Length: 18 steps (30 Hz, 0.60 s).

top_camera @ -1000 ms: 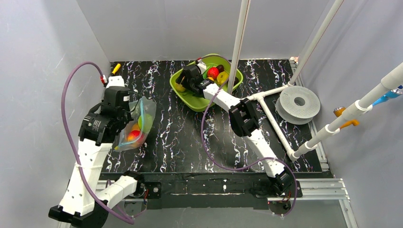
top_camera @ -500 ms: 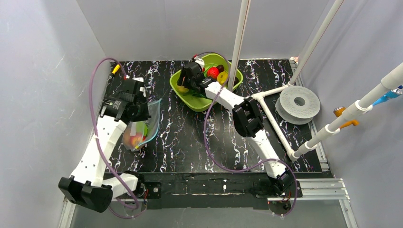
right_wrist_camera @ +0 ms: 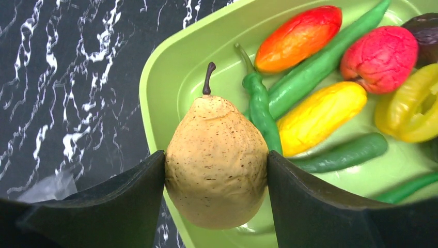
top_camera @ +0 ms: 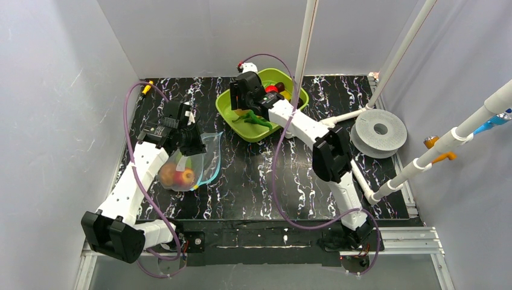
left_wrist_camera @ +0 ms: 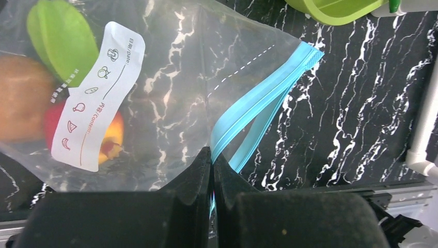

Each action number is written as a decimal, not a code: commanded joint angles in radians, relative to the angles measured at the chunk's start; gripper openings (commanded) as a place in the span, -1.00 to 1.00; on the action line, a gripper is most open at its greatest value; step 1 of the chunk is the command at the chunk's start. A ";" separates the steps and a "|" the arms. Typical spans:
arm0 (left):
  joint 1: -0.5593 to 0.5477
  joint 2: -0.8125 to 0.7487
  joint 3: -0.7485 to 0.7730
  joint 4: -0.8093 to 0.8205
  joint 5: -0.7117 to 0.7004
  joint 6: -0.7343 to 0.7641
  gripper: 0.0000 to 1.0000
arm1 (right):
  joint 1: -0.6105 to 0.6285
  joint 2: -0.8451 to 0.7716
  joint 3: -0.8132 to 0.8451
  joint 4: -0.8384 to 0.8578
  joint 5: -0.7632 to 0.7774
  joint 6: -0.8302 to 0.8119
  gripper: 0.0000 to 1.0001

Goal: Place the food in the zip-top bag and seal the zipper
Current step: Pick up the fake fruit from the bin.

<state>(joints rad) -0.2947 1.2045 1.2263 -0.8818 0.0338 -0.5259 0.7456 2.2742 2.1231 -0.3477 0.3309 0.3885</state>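
Note:
The zip-top bag (left_wrist_camera: 170, 62) is clear with a white label (left_wrist_camera: 98, 98); it lies at the left of the mat (top_camera: 187, 172). Inside it are green (left_wrist_camera: 62, 39), brown (left_wrist_camera: 20, 98) and red-yellow (left_wrist_camera: 111, 137) food. My left gripper (left_wrist_camera: 213, 155) is shut on the bag's edge at the blue-teal zipper (left_wrist_camera: 263, 98), whose two strips stand apart. My right gripper (right_wrist_camera: 216, 155) is shut on a speckled tan pear (right_wrist_camera: 217, 170), held above the left end of the lime-green tray (right_wrist_camera: 155, 93). Several more pieces of food lie in the tray, among them a red-orange one (right_wrist_camera: 298, 37) and a yellow one (right_wrist_camera: 323, 116).
The tray (top_camera: 259, 134) sits at the back middle of the black marbled mat. A white pipe frame (top_camera: 341, 142) and an upright pole (top_camera: 305, 54) stand close to the right arm. A grey spool (top_camera: 380, 130) lies at the right edge.
My left arm has swung the bag toward the middle of the mat and stretched out. My right gripper has risen higher over the tray with the pear in it.

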 commanded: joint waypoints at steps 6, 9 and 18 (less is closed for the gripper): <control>0.003 -0.041 -0.015 0.077 0.055 -0.093 -1.00 | 0.085 -0.310 -0.212 -0.082 -0.038 -0.077 -0.61; 0.009 -0.046 -0.002 0.087 0.052 -0.100 -1.00 | 0.114 -0.394 -0.274 -0.097 -0.084 -0.080 -0.61; 0.016 -0.023 0.043 0.102 0.104 -0.116 -1.00 | 0.149 -0.621 -0.418 -0.091 -0.123 -0.120 -0.61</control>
<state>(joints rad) -0.2882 1.1896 1.2266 -0.7979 0.0914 -0.6250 0.8883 1.7538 1.7515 -0.4721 0.2390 0.3141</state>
